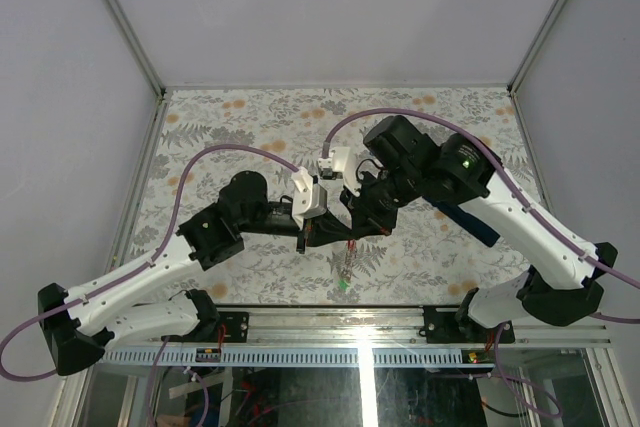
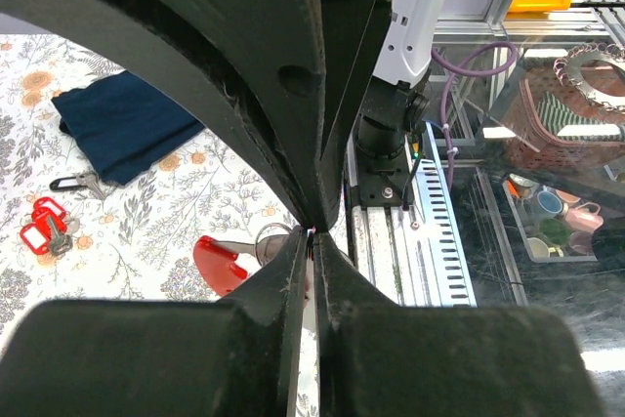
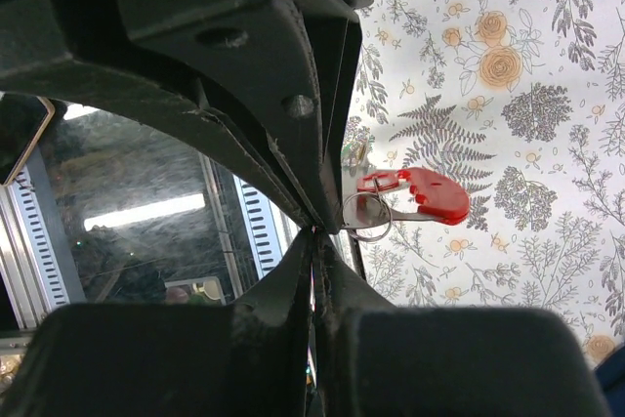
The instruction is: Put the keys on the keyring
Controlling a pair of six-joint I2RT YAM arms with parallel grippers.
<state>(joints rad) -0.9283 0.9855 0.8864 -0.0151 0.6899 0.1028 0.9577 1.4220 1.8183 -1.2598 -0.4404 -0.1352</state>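
Closest to us in the left wrist view are the two black fingers of the left pincer [image 2: 312, 233], pressed together with no gap at the tips. Just left of those tips sits a thin silvery wire keyring [image 2: 274, 239], with a red oblong plastic tag [image 2: 219, 264] beside it. The ring reaches the fingertips, but we cannot tell whether the wire is actually pinched.

In the right wrist view the black fingers of the right pincer [image 3: 314, 231] are likewise together. The keyring touches the right side of their tips, and the red oblong plastic tag juts out to the right, above the floral-printed table [image 1: 250, 117]. Here too we cannot tell whether the wire is clamped.

From above, we see both pincers meeting over the near middle of the table. A small bunch of silvery metal keys [image 1: 347, 262] trails from that meeting point toward the near edge, and a green tag [image 1: 343, 285] marks its nearest end. The bunch hangs above the table.

On the right part of the table lies a dark navy folded cloth [image 2: 127, 124], partly under the right arm in the top view. Just beside it on the table we see a small black clip with a silvery key [image 2: 76, 183]. Near that lies a second bunch of red-tagged keys [image 2: 44, 233], well apart from both pincers.
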